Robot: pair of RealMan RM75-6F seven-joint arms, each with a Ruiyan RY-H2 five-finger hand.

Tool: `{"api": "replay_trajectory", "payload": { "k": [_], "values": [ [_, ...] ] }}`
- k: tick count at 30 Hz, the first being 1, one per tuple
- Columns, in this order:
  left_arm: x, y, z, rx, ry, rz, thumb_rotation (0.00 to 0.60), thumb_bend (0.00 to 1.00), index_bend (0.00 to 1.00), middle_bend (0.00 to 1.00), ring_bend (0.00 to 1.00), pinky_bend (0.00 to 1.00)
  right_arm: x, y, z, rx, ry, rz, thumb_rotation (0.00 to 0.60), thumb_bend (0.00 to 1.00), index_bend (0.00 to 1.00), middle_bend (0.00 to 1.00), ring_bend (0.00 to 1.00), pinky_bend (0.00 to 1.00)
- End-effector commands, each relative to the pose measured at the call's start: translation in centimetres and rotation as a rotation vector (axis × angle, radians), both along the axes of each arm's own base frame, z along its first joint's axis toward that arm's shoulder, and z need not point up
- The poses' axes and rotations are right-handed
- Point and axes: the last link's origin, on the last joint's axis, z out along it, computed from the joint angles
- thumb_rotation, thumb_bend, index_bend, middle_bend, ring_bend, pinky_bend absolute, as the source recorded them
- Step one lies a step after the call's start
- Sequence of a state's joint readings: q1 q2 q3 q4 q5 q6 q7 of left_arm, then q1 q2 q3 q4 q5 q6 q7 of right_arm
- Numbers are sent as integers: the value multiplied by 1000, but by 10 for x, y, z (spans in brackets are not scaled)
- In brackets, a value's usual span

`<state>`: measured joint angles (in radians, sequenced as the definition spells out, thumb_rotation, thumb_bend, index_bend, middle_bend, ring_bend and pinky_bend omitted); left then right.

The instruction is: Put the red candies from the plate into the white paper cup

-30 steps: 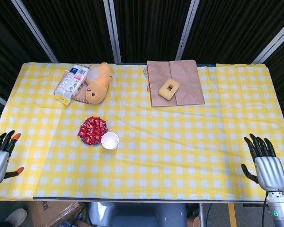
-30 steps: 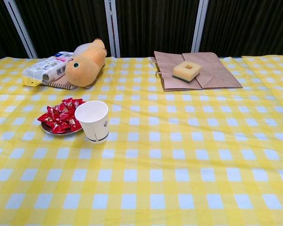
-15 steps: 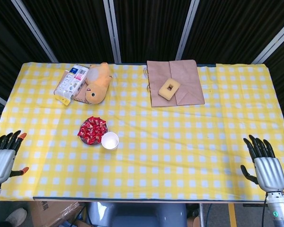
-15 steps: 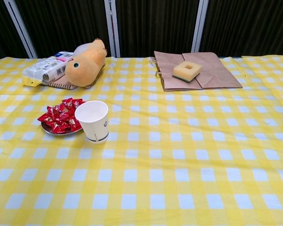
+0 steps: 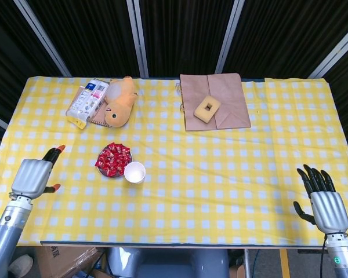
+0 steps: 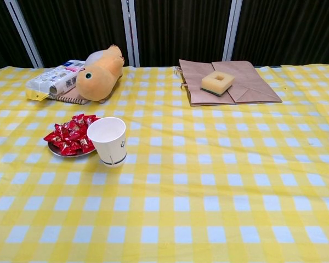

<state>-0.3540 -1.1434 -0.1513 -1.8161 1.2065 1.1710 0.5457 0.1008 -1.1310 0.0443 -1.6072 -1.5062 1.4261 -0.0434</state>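
Head view: the left hand (image 5: 33, 175), empty with fingers apart, should approach the red candies (image 5: 112, 158) at its 3 o'clock, pinching one without nudging the white paper cup (image 5: 134, 172).

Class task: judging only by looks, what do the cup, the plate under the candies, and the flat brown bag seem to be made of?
Cup: probably matte white paper, thin rolled rim. Plate: possibly metal, its grey rim glints. Bag: brown kraft paper, creased and dull.
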Motion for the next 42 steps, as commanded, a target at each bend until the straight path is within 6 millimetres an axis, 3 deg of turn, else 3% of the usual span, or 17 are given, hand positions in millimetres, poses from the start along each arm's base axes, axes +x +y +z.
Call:
{"api": "replay_trajectory", "payload": {
  "k": [1, 5, 18, 28, 42],
  "values": [
    [18, 28, -26, -65, 23, -5, 600, 28, 95, 153, 856, 921, 0, -1, 1, 0, -6, -3, 600, 425, 0, 0, 0, 0],
    [32, 53, -60, -153, 68, 5, 600, 31, 96, 137, 847, 919, -1, -2, 2, 3, -20, -10, 600, 426, 0, 0, 0, 0],
    [63, 86, -121, -222, 118, 36, 600, 115, 106, 144, 851, 919, -1, -3, 5, 7, -54, -19, 600, 425, 0, 0, 0, 0],
    [71, 92, -137, -241, 144, 37, 600, 117, 113, 143, 856, 919, -2, -4, 5, 5, -66, -22, 600, 425, 0, 0, 0, 0],
    [67, 94, -144, -246, 159, 43, 600, 173, 246, 237, 857, 919, -1, -3, 4, 8, -69, -28, 600, 426, 0, 0, 0, 0]
  ]
}}
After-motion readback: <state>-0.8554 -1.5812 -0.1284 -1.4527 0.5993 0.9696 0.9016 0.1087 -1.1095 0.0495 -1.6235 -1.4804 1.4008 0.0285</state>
